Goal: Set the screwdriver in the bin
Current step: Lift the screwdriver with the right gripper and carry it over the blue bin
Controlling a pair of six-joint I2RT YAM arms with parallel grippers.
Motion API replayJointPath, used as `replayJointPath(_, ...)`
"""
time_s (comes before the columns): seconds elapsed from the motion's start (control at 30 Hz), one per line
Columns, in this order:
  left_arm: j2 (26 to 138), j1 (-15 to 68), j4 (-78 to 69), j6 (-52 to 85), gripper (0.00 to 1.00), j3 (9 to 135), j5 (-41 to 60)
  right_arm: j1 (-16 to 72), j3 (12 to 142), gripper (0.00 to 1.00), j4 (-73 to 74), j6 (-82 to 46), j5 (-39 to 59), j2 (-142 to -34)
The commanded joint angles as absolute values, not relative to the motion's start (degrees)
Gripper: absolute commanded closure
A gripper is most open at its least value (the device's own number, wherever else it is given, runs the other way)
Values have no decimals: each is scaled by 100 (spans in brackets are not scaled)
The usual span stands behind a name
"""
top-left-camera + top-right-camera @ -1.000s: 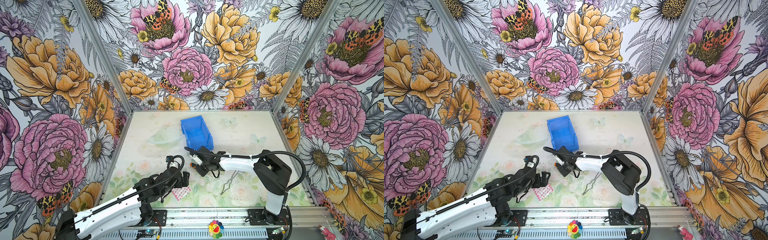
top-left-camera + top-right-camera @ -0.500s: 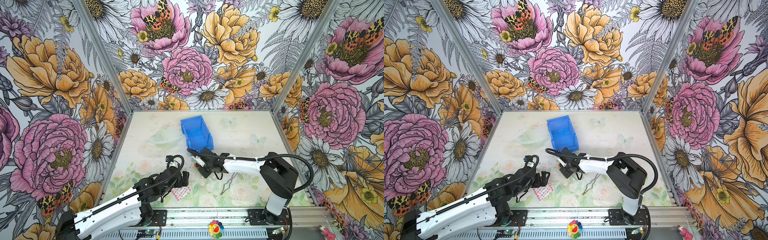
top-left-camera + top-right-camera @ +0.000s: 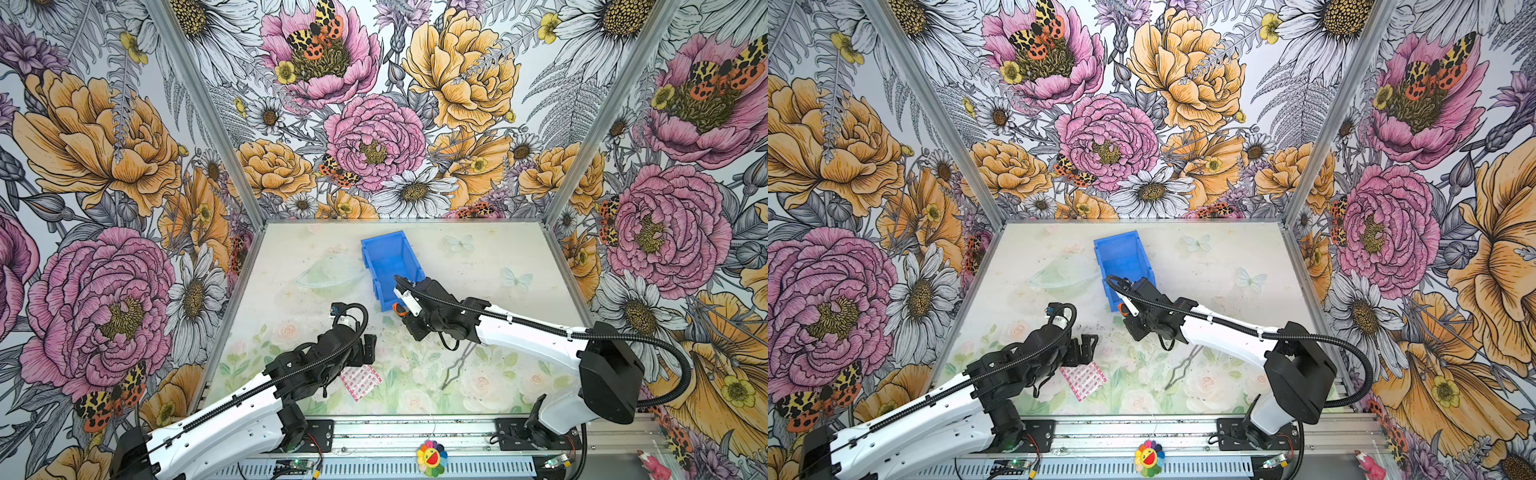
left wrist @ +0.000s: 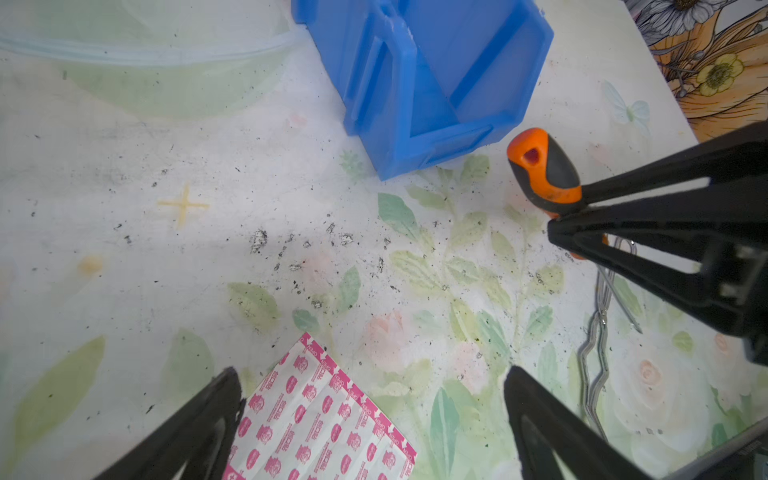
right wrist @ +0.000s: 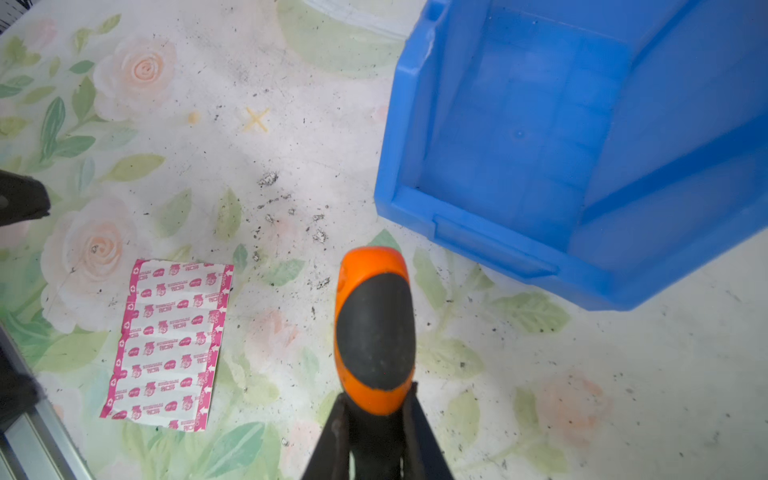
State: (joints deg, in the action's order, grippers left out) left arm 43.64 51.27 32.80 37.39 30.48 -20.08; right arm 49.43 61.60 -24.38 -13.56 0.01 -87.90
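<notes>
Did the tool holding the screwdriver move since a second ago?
Yes. In a top view, the right tool, shut on the screwdriver, has moved away from the front rail and a little to the right, closer to the front lip of the blue bin.

The left arm (image 3: 232,419) and right arm (image 3: 532,336) wear white shells between black joint housings. Black corrugated cable (image 3: 689,374) loops along each. Black base plates (image 3: 322,432) sit at 6 o'clock.

Bright blue bin (image 5: 436,124) standing upright, stubby black-and-orange screwdriver (image 5: 374,328) held just outside its low front lip
</notes>
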Motion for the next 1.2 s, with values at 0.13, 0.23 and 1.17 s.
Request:
replayJointPath(0.13, 4705, 5026, 2289, 3240, 1, 3149, -1894, 4422, 6972, 100, -2511, -1485, -63, -8636)
replayJointPath(0.23, 4822, 4977, 1918, 3192, 1, 3087, -1829, 4245, 7284, 100, -2527, -1461, -78, -8769)
replayJointPath(1.17, 4738, 3854, 1614, 2801, 1, 2937, -950, 3534, 10572, 100, -2593, -2105, -44, -12138)
